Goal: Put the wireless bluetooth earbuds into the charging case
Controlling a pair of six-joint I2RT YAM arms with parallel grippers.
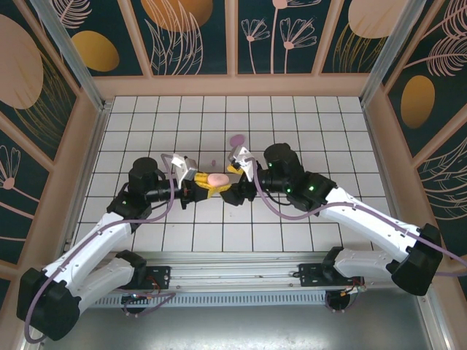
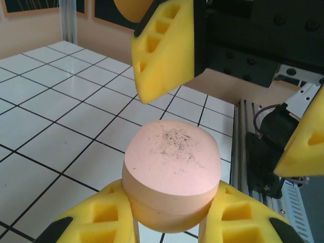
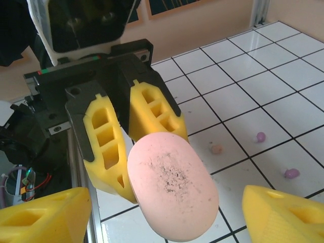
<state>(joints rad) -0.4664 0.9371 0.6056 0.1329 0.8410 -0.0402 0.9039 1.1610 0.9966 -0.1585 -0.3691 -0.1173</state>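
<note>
Firmly, left gripper (image 2: 169, 217) clamps smooth pink oval case (image 2: 172, 162) (top speckled dark) between hollow-celled yellow fingers (image 3: 104, 147); right gripper (image 3: 164, 215) gapes wide.

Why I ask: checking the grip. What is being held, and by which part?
The left fingers pinch the pink case by its two sides, near one end. The right fingers stand open either side of it, not touching.
</note>
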